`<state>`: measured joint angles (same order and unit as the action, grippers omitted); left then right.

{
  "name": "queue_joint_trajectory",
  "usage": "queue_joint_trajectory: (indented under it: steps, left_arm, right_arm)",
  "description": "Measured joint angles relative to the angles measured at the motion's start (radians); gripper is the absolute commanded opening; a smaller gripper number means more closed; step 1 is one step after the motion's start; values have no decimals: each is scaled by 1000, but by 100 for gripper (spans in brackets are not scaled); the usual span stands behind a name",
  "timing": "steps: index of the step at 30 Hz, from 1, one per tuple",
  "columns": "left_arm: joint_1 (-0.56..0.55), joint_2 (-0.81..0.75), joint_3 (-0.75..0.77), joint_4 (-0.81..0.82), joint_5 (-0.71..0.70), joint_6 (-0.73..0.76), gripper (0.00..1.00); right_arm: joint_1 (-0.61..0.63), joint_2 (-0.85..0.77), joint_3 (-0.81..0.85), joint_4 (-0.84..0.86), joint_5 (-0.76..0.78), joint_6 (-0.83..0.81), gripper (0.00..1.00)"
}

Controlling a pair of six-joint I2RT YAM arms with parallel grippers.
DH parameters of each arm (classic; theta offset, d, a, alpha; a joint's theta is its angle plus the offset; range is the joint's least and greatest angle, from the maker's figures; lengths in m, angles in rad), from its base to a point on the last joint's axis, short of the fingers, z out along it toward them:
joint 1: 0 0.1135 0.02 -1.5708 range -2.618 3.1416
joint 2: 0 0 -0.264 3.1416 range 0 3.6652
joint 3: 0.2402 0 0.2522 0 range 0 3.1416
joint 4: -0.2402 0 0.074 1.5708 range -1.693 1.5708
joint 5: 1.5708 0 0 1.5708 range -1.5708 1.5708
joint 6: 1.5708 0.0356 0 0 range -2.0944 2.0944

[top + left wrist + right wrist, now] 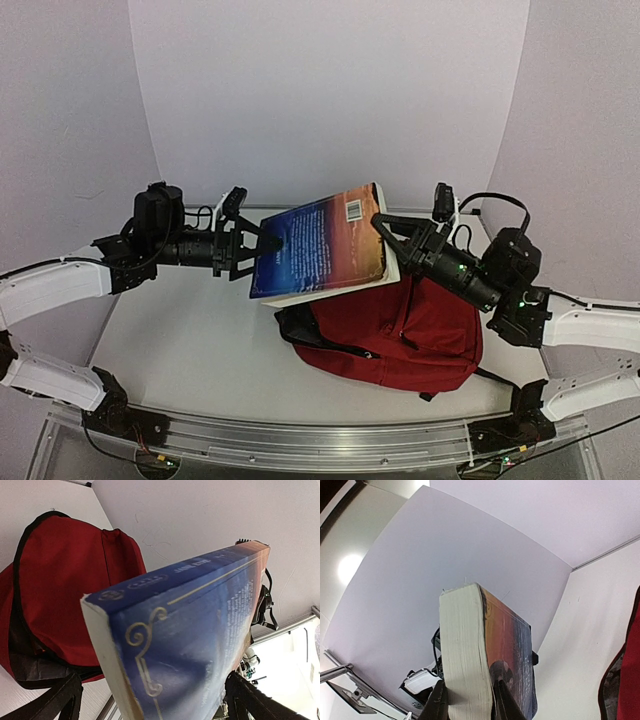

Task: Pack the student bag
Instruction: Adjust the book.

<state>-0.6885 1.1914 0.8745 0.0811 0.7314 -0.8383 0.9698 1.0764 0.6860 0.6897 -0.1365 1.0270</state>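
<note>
A thick paperback book [320, 245] with a blue and orange cover hangs tilted above the student bag [400, 330], a dark red backpack lying on the white table. My right gripper [385, 235] is shut on the book's right edge. In the right wrist view its fingers [437, 702] pinch the page block and cover of the book [465, 645]. My left gripper [245, 252] is open around the book's left end. In the left wrist view the book [190, 630] lies between the spread fingers [60, 702], with the bag [60, 590] behind it.
The bag's black strap [310, 335] lies along its left side, under the book. An aluminium rail [320, 445] runs along the near table edge. White walls enclose the table at the back and sides.
</note>
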Motion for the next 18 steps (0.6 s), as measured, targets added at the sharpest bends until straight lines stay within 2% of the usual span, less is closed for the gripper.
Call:
queue_joint_trajectory:
  steps: [4,13,18]
  left_arm:
    - [-9,12,1,5,4,-1,97]
    - [-57,35,2,137,64,-46,58]
    - [-56,18,-9,218,62,-78,46]
  right_arm:
    - [0,1,-11,53,-14,15,0]
    - [0,5,-29,122,-19,31,0]
    - [0,4,-46,178,-12,40,0]
